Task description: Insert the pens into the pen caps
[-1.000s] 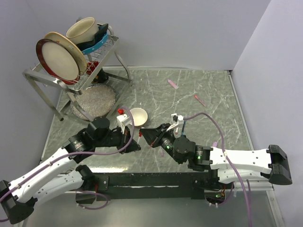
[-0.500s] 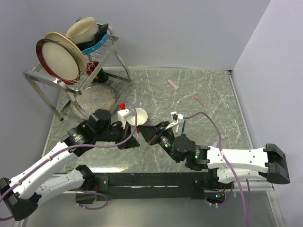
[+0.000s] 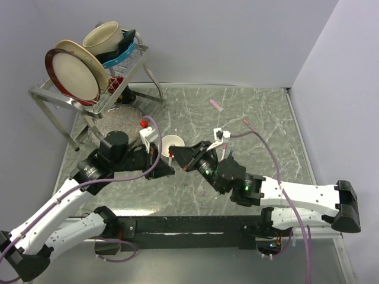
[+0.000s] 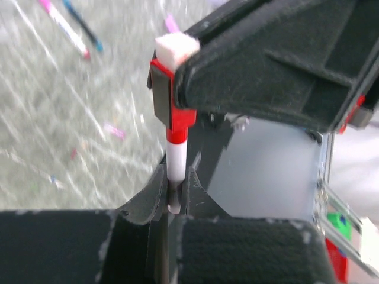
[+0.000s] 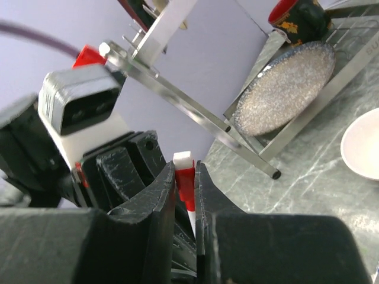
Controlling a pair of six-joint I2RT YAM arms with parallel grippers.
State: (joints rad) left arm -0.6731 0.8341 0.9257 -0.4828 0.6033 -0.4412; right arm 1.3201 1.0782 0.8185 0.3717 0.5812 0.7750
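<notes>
**Top external view: mating stroke in progress**

We are logging the left gripper (image 3: 167,168) and right gripper (image 3: 177,158) coming tip to tip, the pair having shifted toward 11 o'clock over the last second, now at 6 o'clock of the small bowl (image 3: 173,144). The left is pinching a white pen (image 4: 175,160). The right is squeezing the red cap (image 5: 186,177) onto it. We are judging insertion under way, seating unconfirmed. Loose pens (image 3: 215,106) are lying at 1 o'clock of the bowl, well apart.

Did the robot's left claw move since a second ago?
Yes. The left gripper has shifted back toward the dish rack, and now sits closer to the small white bowl than before.
</notes>
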